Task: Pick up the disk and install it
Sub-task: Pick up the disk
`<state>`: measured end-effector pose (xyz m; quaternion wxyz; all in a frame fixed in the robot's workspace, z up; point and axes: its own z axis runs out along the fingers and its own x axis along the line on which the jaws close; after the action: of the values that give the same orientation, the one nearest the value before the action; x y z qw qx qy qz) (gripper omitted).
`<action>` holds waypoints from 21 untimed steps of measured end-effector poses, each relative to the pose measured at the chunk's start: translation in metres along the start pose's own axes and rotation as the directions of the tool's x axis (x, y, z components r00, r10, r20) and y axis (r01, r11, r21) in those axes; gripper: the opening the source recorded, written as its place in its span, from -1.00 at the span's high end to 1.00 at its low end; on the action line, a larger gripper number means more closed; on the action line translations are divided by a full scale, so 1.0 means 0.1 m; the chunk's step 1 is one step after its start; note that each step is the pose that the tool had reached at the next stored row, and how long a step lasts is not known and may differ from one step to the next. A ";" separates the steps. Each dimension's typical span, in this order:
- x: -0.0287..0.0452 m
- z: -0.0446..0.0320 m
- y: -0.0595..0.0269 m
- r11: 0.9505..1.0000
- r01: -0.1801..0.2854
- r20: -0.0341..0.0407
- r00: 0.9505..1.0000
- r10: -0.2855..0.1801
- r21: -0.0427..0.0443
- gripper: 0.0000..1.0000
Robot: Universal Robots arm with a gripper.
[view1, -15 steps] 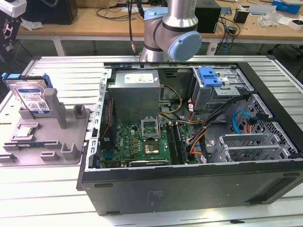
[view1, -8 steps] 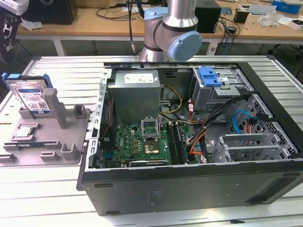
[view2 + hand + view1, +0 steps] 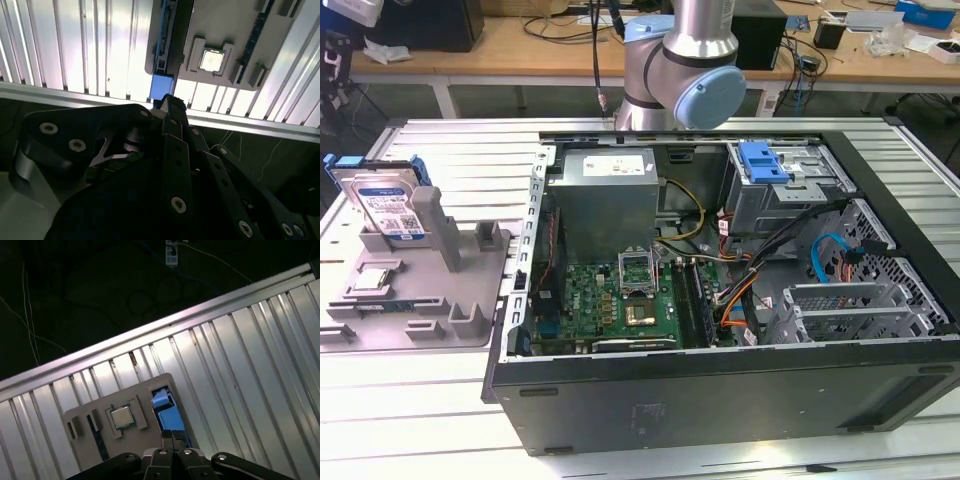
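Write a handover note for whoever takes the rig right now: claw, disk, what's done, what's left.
Claw: shut and empty, held above the grey fixture tray. In both wrist views its tip lines up with the blue carrier frame of the disk.
Disk: stands on edge in the tray at the exterior view's left, outside the open computer case.
Done: nothing that shows; the disk is not yet picked up.
Left: both pick-up and install.
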<state>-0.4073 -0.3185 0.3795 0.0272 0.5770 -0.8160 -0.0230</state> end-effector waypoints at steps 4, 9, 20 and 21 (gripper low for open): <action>0.000 0.010 -0.001 0.992 0.125 -0.009 0.992 -0.125 0.002 0.79; -0.001 0.019 -0.002 0.970 0.244 -0.020 0.970 -0.244 0.005 0.79; -0.002 0.018 -0.001 0.968 0.250 -0.021 0.968 -0.250 0.006 0.79; -0.004 0.019 -0.001 0.964 0.265 -0.022 0.964 -0.265 0.008 0.79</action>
<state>-0.4073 -0.3182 0.3776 0.0293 0.6812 -0.7314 -0.0161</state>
